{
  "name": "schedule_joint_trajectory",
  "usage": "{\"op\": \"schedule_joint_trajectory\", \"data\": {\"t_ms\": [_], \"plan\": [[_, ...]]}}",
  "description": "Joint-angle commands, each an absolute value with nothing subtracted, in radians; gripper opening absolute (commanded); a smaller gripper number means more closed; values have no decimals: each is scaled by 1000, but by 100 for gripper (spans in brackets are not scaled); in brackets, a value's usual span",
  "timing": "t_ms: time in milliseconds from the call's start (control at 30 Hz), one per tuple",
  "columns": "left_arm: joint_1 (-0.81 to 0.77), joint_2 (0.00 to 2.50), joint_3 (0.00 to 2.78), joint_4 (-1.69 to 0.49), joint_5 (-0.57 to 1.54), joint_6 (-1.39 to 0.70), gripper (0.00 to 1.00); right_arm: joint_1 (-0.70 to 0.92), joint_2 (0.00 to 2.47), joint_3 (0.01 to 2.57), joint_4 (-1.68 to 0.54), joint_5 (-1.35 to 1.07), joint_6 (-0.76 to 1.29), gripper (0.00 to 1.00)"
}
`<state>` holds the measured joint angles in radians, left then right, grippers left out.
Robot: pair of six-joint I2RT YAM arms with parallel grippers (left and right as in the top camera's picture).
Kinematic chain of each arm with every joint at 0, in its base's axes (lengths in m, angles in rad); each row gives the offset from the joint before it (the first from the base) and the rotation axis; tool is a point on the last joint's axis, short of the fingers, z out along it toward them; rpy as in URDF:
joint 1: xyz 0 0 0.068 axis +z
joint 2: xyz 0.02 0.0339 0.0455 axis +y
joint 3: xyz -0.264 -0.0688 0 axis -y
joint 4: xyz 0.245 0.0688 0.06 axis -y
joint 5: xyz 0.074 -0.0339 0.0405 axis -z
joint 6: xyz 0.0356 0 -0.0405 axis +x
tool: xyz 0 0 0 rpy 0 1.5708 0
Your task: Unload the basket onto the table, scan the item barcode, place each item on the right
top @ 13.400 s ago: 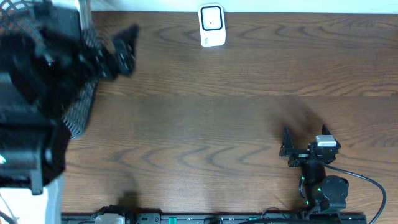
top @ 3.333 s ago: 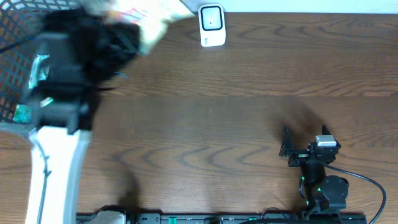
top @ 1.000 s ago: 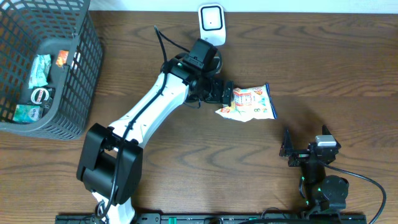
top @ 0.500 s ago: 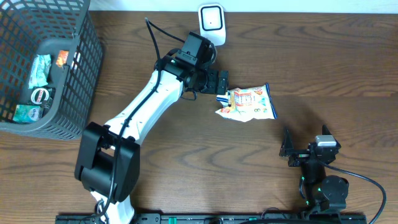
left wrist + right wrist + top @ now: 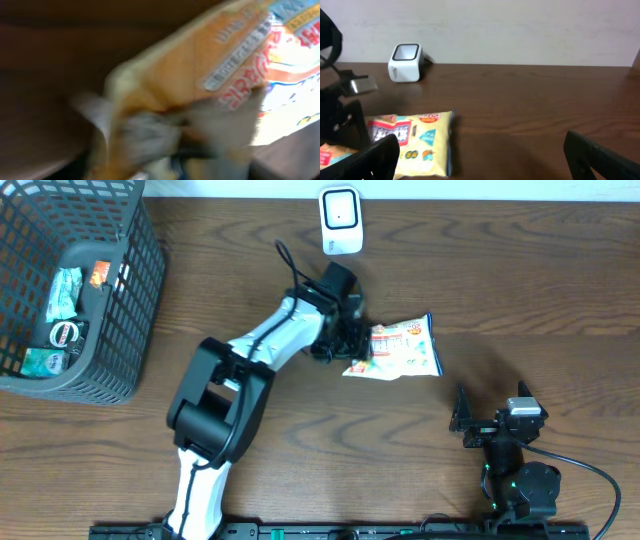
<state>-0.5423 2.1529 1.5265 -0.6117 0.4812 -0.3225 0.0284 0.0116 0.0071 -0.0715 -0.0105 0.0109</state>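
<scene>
The snack bag (image 5: pixel 400 350) lies flat on the counter (image 5: pixel 300 450), printed face up, just right of centre and at about 5 o'clock from the barcode scanner (image 5: pixel 340 222), near it but apart. Judging from this, the scan itself is not yet done: the bag has to be lifted, turned so its barcode faces the scanner window, and held there.

The left tool (image 5: pixel 355 340) is at the bag's 9 o'clock edge. The wrist view is filled by the bag's crumpled end and is too blurred to show whether the jaws have closed on it, so the grip cannot be told. The right tool (image 5: pixel 459 412) is parked at 4 o'clock from the bag, jaws spread wide and holding nothing.

For room: the scanner stands hard against the counter's 12 o'clock edge, with a wall behind it, so the bag can only come at it from the 6 o'clock side. The path between bag and scanner is bare wood. The wire basket (image 5: pixel 135 300) of other packets sits well apart at 9 o'clock, out of the way. The 3 o'clock half of the counter is open.
</scene>
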Motion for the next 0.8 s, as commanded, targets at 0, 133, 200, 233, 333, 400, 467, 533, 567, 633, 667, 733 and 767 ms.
{"op": "schedule_joint_trajectory", "data": {"t_ms": [0, 133, 200, 233, 333, 400, 467, 533, 567, 633, 667, 733, 767], "plan": [[-542, 2156, 1529, -628, 472, -332, 40, 28, 6, 6, -77, -10, 2, 99], [-532, 2122, 1531, -654, 472, -410, 11, 28, 6, 6, -77, -10, 2, 99], [-518, 2092, 1532, -658, 472, -466, 8, 28, 6, 6, -77, -10, 2, 99], [-509, 2073, 1532, -657, 471, -508, 8, 28, 6, 6, -77, -10, 2, 99], [-471, 2006, 1532, -652, 471, -662, 8, 28, 6, 6, -77, -10, 2, 99], [-439, 1957, 1532, -653, 462, -791, 7, 28, 6, 6, -77, -10, 2, 99], [-414, 1919, 1532, -653, 451, -899, 7, 28, 6, 6, -77, -10, 2, 99], [-397, 1891, 1532, -653, 422, -1012, 7, 28, 6, 6, -77, -10, 2, 99], [-392, 1884, 1532, -653, 405, -1057, 7, 28, 6, 6, -77, -10, 2, 99], [-389, 1877, 1532, -653, 363, -1160, 8, 28, 6, 6, -77, -10, 2, 99], [-390, 1877, 1531, -653, 352, -1208, 7, 28, 6, 6, -77, -10, 2, 99], [-400, 1879, 1528, -647, 337, -1279, 7, 28, 6, 6, -77, -10, 2, 99], [-409, 1879, 1528, -642, 325, -1306, 8, 28, 6, 6, -77, -10, 2, 99]]}}
